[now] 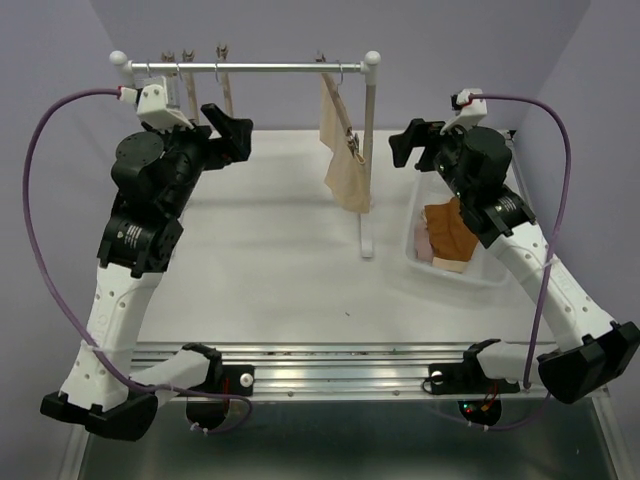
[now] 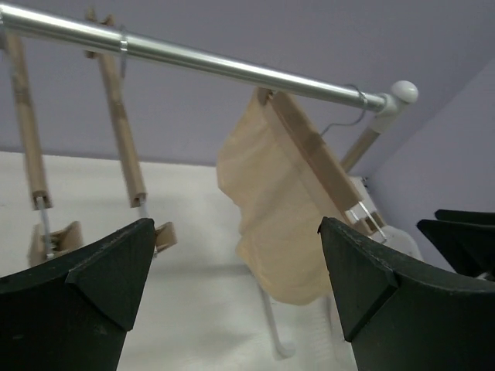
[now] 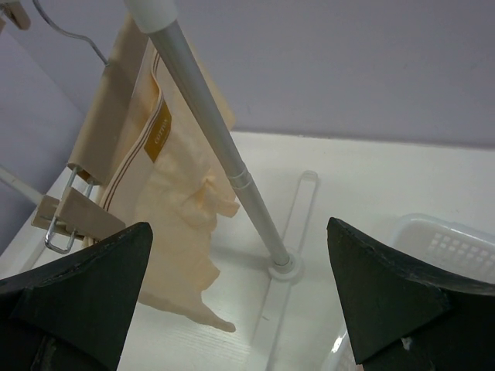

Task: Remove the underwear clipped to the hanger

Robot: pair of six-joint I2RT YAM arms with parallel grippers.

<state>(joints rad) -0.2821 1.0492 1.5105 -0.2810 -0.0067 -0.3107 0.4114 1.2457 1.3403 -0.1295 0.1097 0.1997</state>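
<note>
One beige brief [image 1: 347, 160] hangs clipped to its hanger [image 2: 317, 166], right end of rail [image 1: 270, 68]; left gripper [image 1: 232, 128] and right gripper [image 1: 405, 145] gape empty.

I saw one beige brief [image 1: 347, 165] clipped to a wooden hanger [image 2: 313, 154] at the right end of the far rail [image 1: 270, 68]. The hanger hung steeply tilted. The soft, creased fabric drooped from along its length in loose folds, with a small brown label near its top edge. To my right, a rust-brown brief [image 1: 450, 232] lay crumpled in a clear bin [image 1: 470, 275]. A pale pink brief [image 1: 424, 245] lay touching it on its left.
</note>
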